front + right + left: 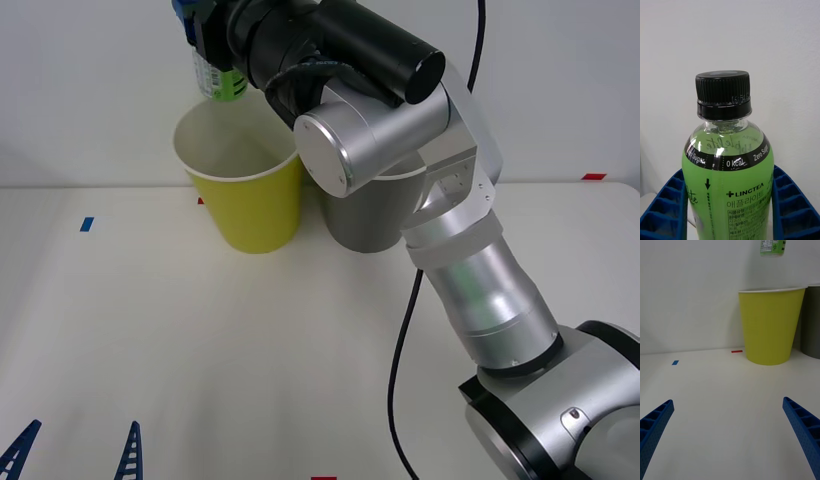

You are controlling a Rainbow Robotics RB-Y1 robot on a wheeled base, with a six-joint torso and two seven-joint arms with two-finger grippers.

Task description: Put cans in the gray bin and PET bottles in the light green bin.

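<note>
Right gripper fingers clamp PET bottle between them, above light green bin; left gripper fingers open over table.

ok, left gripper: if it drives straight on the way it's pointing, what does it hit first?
Probably nothing soon. The left gripper, open low over the table, has bare tabletop ahead. The light green bin sits beyond that, slightly to the right, so likely the bin first; depth is unclear.

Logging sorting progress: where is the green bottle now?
In the front view, the green bottle hangs above the light green bin, gripped by the right claw.
</note>
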